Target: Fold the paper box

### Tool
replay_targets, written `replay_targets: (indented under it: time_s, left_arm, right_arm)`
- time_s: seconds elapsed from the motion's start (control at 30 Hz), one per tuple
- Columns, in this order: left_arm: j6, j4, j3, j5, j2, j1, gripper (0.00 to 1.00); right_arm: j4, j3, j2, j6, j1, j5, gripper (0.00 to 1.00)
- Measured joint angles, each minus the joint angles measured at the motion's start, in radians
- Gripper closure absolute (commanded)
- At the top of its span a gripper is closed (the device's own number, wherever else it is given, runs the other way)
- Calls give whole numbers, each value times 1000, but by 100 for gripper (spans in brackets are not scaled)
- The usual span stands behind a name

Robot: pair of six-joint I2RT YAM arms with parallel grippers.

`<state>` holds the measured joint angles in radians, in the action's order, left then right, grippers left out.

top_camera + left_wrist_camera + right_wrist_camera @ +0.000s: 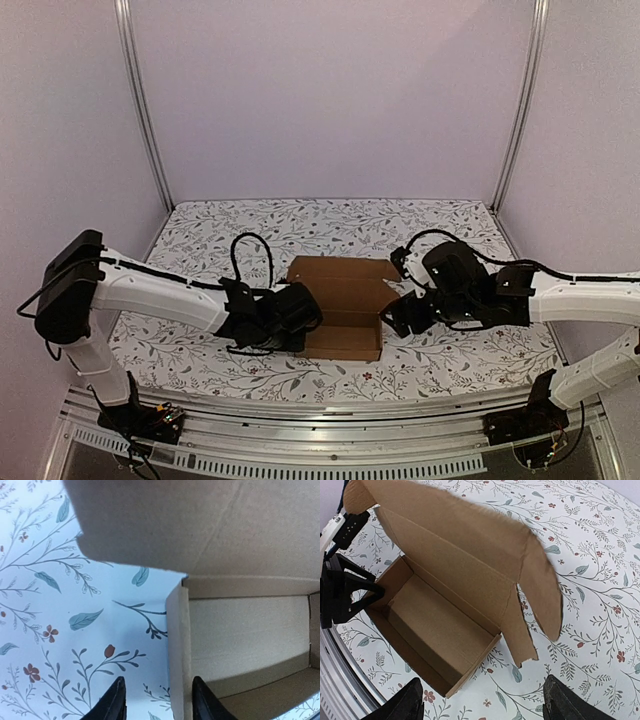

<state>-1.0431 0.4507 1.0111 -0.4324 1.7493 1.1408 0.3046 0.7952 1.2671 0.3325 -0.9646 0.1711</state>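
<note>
I am working on the paper box [338,300], which is lying on the flowered cloth [450,365] between my two arms. Its tray is already standing with its walls up, and the lid [460,535] is rising open on the far side.

My left gripper [160,705] is standing with the jaws spread. The short end wall [177,645] is passing between them, one finger [116,702] outside over the cloth and the other finger [202,702] inside the tray. I cannot tell whether either finger is touching the cardboard; I am not pinching it yet.

My right gripper [485,705] is also open wide and is holding nothing. The open tray is lying ahead of it and a little to its left. The rounded lid ear [542,590] and a smaller tab [517,630] are hanging just in front of it, above the near corner.

I am judging that the step is closing the lid. To do it well, I am thinking to close the left jaws softly on the end wall, only to steady the tray and not to crush it. The right fingers should press the ear inward first, so it is entering inside the end wall and not catching on its edge. Then the lid can come down slowly. The cardboard is thin and it is likely to spring back.
</note>
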Motion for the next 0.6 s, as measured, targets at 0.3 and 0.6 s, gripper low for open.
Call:
replay_targets:
  time_s: [0.3,0.6]
  left_arm:
    - [29,43,-10,-43,-121,2,52]
    - [125,68,-11,-81,-191,-3,42]
  right_arm:
    - [-19,30,16,-28,31,-58,19]
    - [-46,31,29,-48,89,-99,30]
